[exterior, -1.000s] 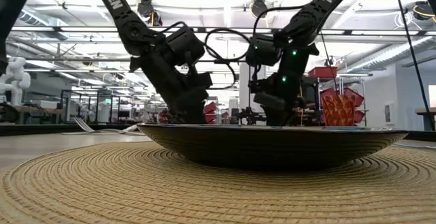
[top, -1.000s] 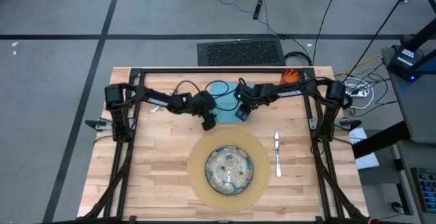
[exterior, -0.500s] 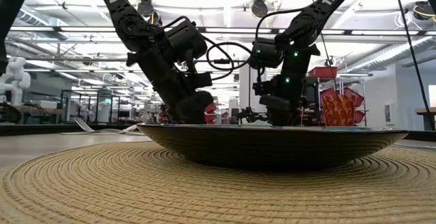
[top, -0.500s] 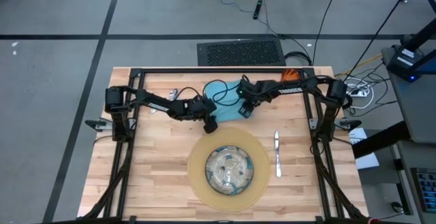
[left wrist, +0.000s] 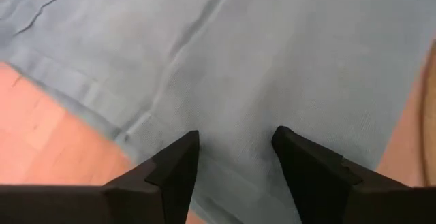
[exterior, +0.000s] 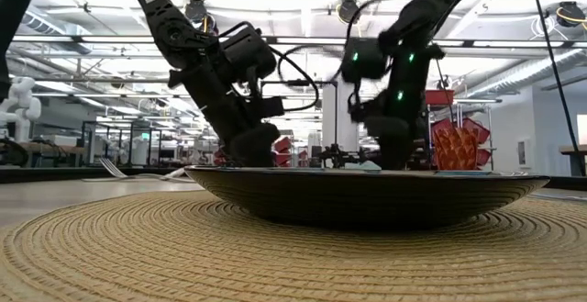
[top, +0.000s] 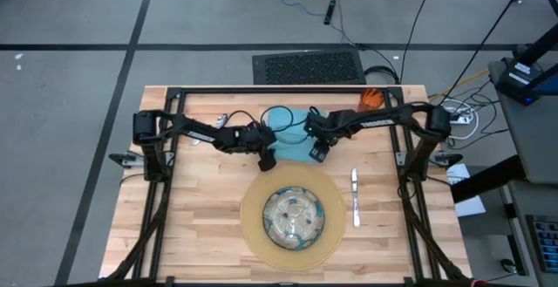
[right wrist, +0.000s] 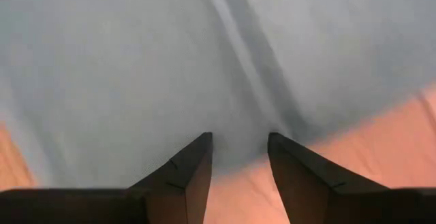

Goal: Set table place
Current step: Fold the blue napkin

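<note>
Wooden table (top: 200,226): only wrist views reveal the napkin's (left wrist: 272,67) creases.

A round mat (top: 253,235) lies at the lower middle of the worktop (top: 200,217), with a bowl (top: 294,217) on it. A knife (top: 355,196) lies just right of the mat. A napkin (top: 292,123) lies above the mat, a cup (top: 372,98) at the upper right.

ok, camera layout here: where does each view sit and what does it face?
High: overhead, straight down on the table, both arms.
Low: tabletop level, across mat and bowl, arms behind.
Left wrist: on the left gripper, fingers apart over the napkin.
Right wrist: on the right gripper, same.
Shared: both wrists see the napkin.
</note>
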Tool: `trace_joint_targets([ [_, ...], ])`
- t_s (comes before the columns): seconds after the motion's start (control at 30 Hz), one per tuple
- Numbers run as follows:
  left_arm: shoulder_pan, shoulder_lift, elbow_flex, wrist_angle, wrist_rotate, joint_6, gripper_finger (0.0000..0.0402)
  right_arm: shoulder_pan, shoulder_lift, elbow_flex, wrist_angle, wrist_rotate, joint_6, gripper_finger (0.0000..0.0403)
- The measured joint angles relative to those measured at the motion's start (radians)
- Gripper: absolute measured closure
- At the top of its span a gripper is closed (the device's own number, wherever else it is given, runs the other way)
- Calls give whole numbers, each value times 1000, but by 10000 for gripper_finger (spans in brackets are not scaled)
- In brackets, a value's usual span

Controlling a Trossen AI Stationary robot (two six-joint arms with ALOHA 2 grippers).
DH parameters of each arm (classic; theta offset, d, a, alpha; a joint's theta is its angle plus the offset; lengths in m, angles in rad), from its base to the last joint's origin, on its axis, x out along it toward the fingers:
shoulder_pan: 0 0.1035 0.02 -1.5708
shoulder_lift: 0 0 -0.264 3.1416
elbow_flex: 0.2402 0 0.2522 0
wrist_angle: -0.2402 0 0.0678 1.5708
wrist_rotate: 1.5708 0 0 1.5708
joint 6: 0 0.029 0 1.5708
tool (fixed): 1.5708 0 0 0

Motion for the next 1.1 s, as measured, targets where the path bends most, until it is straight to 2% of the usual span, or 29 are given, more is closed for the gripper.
trace_joint_targets([
  [0.1, -1, -52, 4, -34, 32, 30, 213, 1, -95, 2, -5, -12, -4, 266],
  [0.23, -13, -186, 29, -61, 44, 86, 213, 23, -219, 2, -45, -91, -22, 266],
  [0.3, -26, -251, 33, -117, 43, 131, 213, 56, -283, 3, -48, -130, -29, 266],
  [0.43, -60, -335, 33, -288, 25, 266, 213, 153, -340, 7, -62, -114, -22, 266],
  [0.53, -78, -334, 32, -383, -76, 328, 213, 253, -323, 6, -91, -34, -23, 266],
  [0.6, -94, -318, 25, -384, -153, 374, 213, 313, -290, 6, -127, 40, -28, 266],
  [0.73, -133, -278, 25, -344, -234, 425, 213, 406, -219, 6, -129, 174, -30, 266],
  [0.9, -196, -204, 24, -350, -318, 396, 213, 478, -144, 6, -91, 196, -21, 266],
  [1.1, -303, -120, 24, -339, -402, 360, 213, 510, -109, 7, -112, 267, -2, 266],
])
